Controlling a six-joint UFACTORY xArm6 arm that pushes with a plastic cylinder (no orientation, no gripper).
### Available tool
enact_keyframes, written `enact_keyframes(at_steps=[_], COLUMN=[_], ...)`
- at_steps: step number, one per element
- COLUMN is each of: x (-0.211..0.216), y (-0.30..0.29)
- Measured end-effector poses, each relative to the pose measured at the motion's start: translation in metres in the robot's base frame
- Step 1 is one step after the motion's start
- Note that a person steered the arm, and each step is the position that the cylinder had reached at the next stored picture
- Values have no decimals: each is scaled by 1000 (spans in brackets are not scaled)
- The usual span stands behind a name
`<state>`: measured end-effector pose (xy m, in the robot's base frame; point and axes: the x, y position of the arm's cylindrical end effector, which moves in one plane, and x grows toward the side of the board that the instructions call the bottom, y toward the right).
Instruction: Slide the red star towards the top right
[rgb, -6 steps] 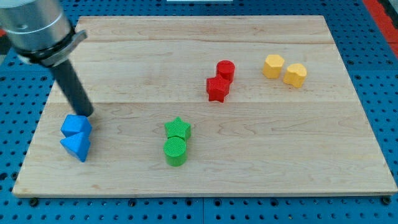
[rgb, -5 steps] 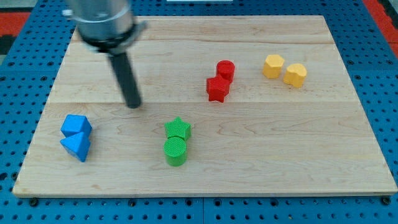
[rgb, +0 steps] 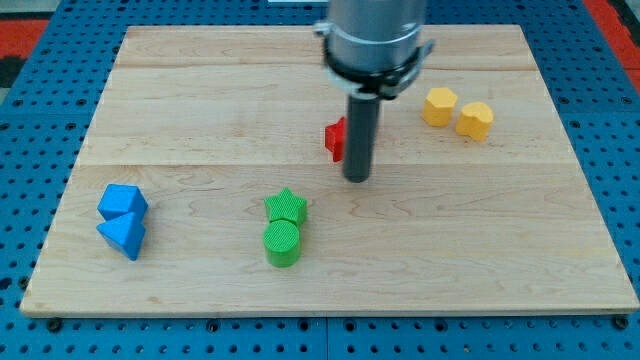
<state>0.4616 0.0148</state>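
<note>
While moving low over the counter (rgb: 200, 100) near its middle, my tip (rgb: 356, 178) is just below and slightly to the view's right of the red star (rgb: 334, 139). Rod covers most of that block; only a red sliver shows at the rod's left edge, so shape can't be confirmed from this view, and can't tell whether tip and block touch. Second red block not visible, presumably behind the rod — can't tell. No jaws on this rig, just the straight dark rod under a grey cylindrical housing at the view's top, so no open/closed state to report.

Other blocks:
- Yellow pair at upper right: yellow block (rgb: 439, 106) and second yellow block (rgb: 475, 120), side by side, touching or nearly so, one hexagonal, the other heart-shaped. Well apart from tip, up and to the view's right.
- Green star (rgb: 286, 206) directly above green cylinder (rgb: 282, 243), touching, below and left of tip.
- Blue pair near the counter's left edge: blue block (rgb: 122, 201) on top of the view, blue triangle (rgb: 123, 236) just below it, touching. Upper one's shape unclear, angular.

Red star sits a bit right of counter centre, upper half, between the green pair and the yellow pair. Counter is light wood planks on a blue pegboard base (rgb: 620, 150).
</note>
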Motion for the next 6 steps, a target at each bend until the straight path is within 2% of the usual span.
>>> enact_keyframes(at_steps=[1, 2, 4, 6], x=[-27, -29, -92, -140], y=[-14, 40, 20, 62])
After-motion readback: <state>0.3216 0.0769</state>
